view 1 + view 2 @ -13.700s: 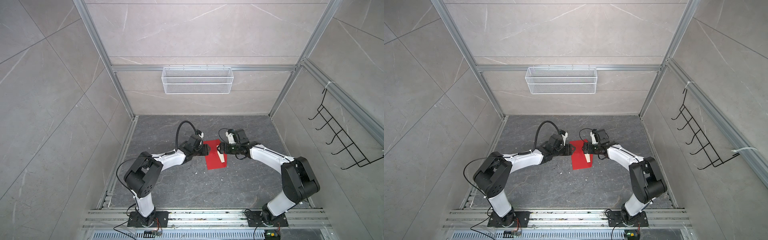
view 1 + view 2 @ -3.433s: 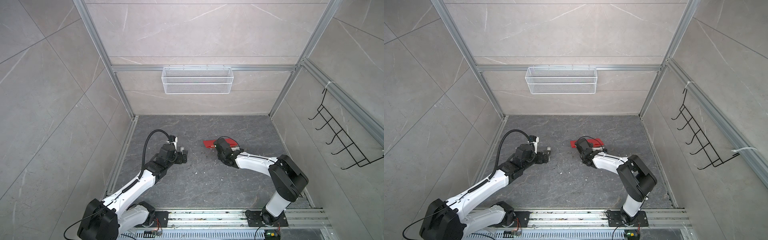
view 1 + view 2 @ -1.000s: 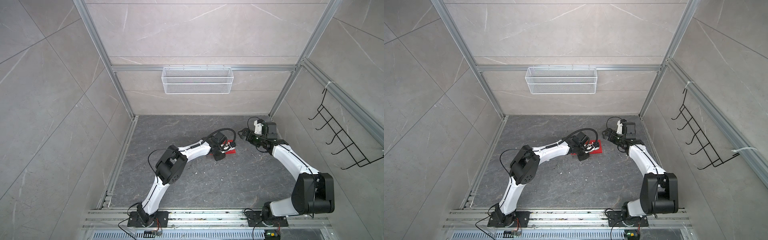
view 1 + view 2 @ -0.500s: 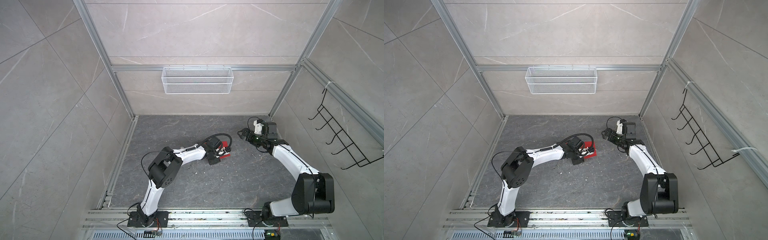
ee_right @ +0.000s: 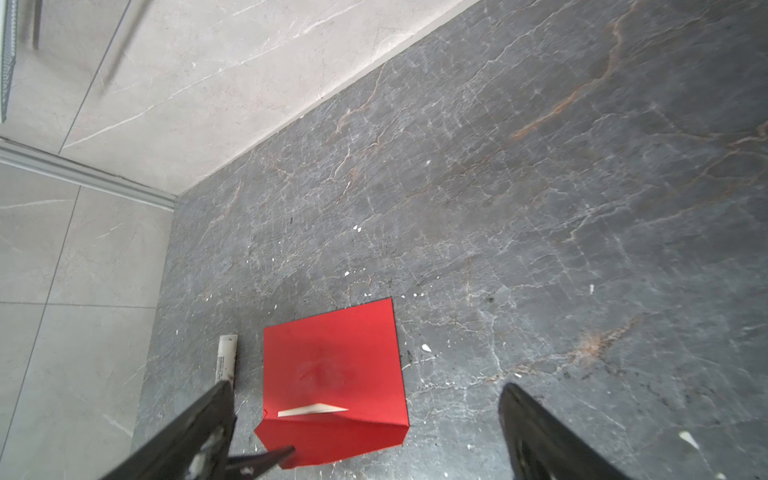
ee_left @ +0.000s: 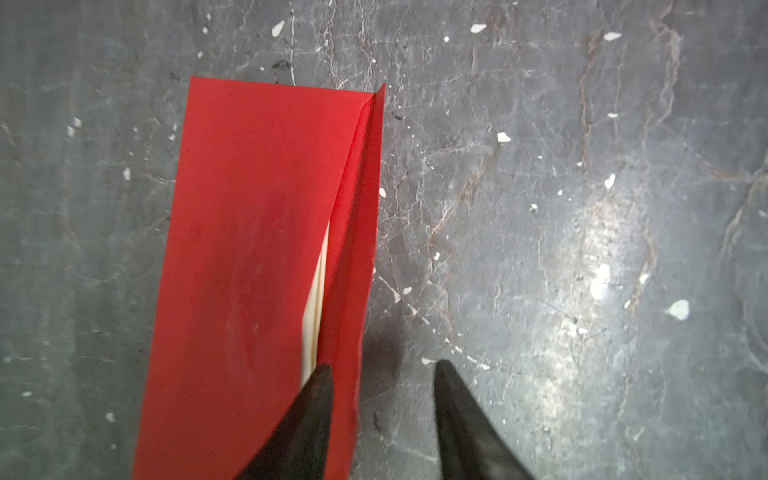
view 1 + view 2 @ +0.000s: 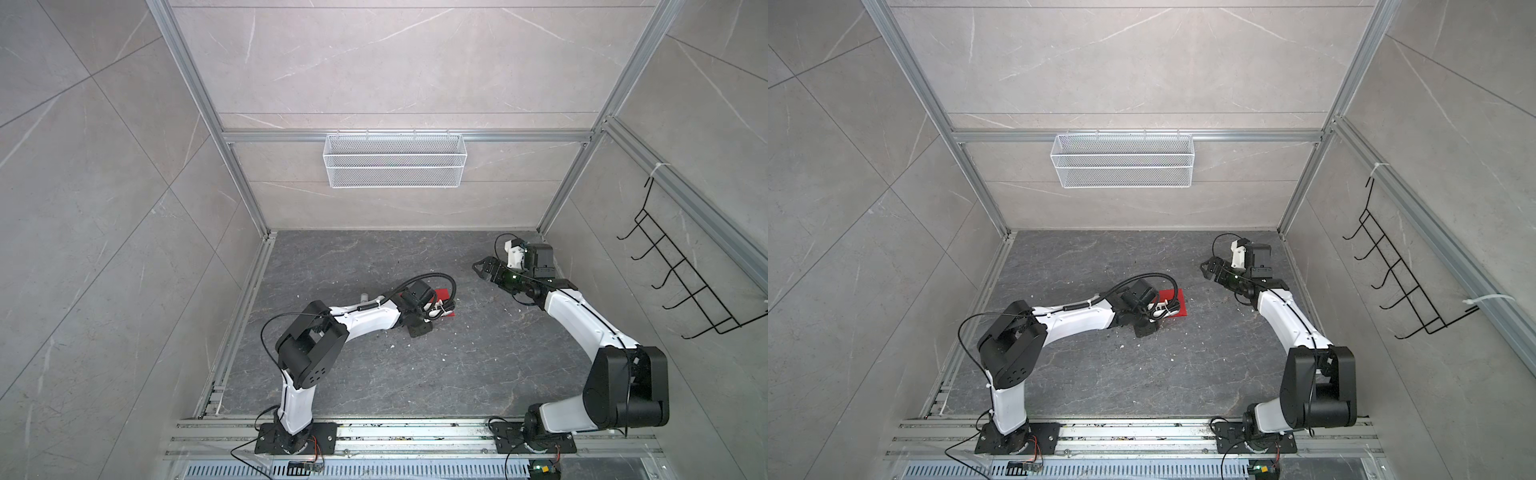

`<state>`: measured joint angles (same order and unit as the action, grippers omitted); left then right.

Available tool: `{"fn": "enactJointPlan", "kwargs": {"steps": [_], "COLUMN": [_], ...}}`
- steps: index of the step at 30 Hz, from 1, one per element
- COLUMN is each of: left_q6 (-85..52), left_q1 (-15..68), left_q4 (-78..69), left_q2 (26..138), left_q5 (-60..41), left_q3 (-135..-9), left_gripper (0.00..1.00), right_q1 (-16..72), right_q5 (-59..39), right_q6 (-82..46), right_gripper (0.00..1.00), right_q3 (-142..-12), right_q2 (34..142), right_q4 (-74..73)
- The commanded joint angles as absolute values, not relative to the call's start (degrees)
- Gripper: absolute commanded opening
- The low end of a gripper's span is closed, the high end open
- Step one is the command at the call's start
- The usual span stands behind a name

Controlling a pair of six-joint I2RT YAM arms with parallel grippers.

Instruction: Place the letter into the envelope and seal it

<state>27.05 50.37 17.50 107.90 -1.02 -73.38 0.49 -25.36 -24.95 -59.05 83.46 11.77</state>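
Red envelope [image 6: 249, 270] on the grey floor [image 6: 582, 208], letter [image 6: 316, 286] inside, flap [image 6: 361, 249] not down.

In both top views I see the envelope [image 7: 1179, 311] just right of frame centre, half hidden under my left gripper [image 6: 380, 368]. Its jaws stand partly apart and grip nothing: one fingertip [image 6: 320, 386] over the raised flap, the other over floor. Only a cream sliver of the letter shows at the mouth. My right gripper [image 5: 365, 388] hangs wide open and empty further right, well apart. A white tube [image 5: 227, 357] lies beside the envelope.
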Motion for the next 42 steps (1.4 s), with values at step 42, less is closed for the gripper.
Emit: {"fn": "enactJointPlan", "kwargs": {"steps": [42], "left_q6": [-18.7], "left_q1": [28.7], "left_q4": [29.0], "left_q2": [105.5], "left_q5": [9.0], "left_q3": [-70.5], "left_gripper": [0.66], "right_q1": [7.6], "right_q5": [-31.0], "right_q6": [-19.3], "right_gripper": [0.99], "right_q3": [-69.6], "right_q2": [89.0], "right_q4": [14.5]}}
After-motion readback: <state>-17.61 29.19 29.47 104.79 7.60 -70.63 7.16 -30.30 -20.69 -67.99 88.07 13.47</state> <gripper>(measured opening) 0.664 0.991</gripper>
